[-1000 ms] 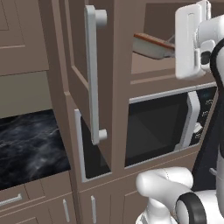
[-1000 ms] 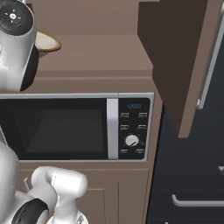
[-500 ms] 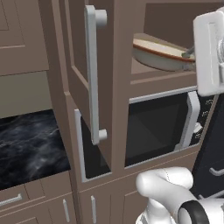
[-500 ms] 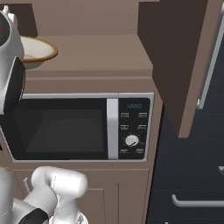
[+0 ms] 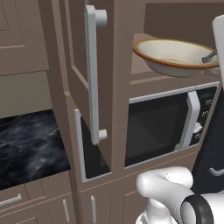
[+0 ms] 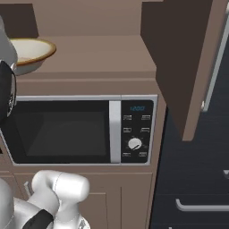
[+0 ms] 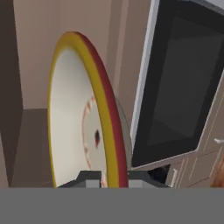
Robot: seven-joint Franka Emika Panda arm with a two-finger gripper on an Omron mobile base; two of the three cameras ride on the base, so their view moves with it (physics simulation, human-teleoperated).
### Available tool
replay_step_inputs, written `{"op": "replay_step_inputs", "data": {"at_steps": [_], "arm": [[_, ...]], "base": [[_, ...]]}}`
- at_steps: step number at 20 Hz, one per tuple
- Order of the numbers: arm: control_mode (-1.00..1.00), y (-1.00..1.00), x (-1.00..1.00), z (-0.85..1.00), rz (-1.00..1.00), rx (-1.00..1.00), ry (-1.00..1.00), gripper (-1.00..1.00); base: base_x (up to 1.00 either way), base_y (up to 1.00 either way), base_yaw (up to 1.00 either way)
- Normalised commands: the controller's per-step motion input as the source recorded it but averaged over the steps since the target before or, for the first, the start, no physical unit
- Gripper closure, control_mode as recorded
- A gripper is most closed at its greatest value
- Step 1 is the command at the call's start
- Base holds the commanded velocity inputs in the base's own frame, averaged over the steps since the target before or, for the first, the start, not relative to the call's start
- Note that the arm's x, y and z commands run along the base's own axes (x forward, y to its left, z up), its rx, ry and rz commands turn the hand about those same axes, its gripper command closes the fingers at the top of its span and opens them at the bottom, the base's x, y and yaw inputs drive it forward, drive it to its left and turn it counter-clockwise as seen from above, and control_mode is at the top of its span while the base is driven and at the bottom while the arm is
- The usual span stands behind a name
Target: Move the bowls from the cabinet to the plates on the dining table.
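Gripper (image 7: 107, 178) is pinching the cream bowl (image 5: 175, 56) by its tan-brown rim, jaws nearly closed; thin edge grip risking slipping, or bowl clipping the open cabinet door (image 5: 81, 83).

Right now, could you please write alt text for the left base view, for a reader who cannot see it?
A cream bowl with a tan-brown rim is gripped at its right edge by the gripper, above the microwave. The open cabinet door with its grey bar handle stands left.

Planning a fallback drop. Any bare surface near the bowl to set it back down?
Yes. The cabinet shelf above the microwave is bare to the right of the bowl, up to the open door. The marble counter left of the door is bare too. The gripper crowds the bowl's rim.
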Motion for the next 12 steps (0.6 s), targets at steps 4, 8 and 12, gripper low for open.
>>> {"op": "replay_step_inputs", "data": {"at_steps": [4, 8, 12], "arm": [[-1.0, -0.22, -0.44, 0.09, 0.05, -0.18, -0.02, 1.0], [-1.0, -0.13, -0.36, 0.0, 0.0, -0.09, 0.04, 1.0], [-1.0, -0.07, -0.28, 0.0, 0.0, 0.0, 0.08, 1.0]], "base": [[0.0, 0.0, 0.0], [0.0, 0.0, 0.0], [0.0, 0.0, 0.0]]}}
